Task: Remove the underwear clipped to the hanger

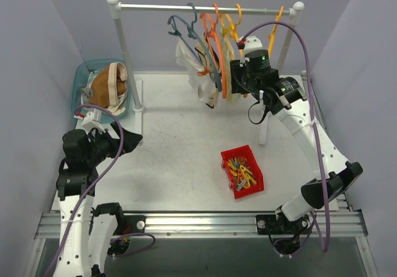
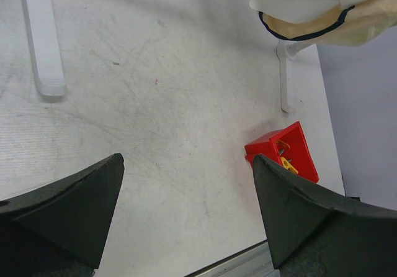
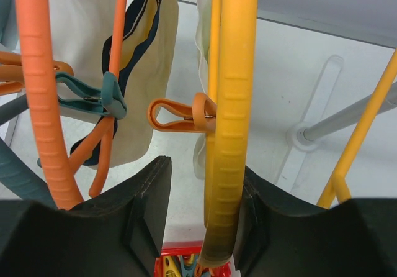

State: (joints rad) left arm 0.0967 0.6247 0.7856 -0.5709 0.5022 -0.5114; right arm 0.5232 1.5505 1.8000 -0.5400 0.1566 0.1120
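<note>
Several cream and off-white underwear briefs (image 1: pixel 192 63) hang clipped to blue, orange and yellow hangers on the rack rail (image 1: pixel 205 6). My right gripper (image 1: pixel 239 78) is open among the hangers. In the right wrist view (image 3: pixel 201 196) the yellow hanger (image 3: pixel 232 103) runs between the fingers, against the right one. An orange clothespin (image 3: pixel 180 114) clips an off-white brief (image 3: pixel 203 28) to it. A cream brief with dark trim (image 3: pixel 149 53) hangs to the left under a teal clothespin (image 3: pixel 93 97). My left gripper (image 1: pixel 127 141) is open and empty over the table (image 2: pixel 186 165).
A teal basket (image 1: pixel 84 72) at the back left holds brown and cream briefs (image 1: pixel 108 84). A red bin (image 1: pixel 242 171) with several clothespins stands mid-table and shows in the left wrist view (image 2: pixel 288 149). The rack's white feet (image 2: pixel 43 47) rest on the table.
</note>
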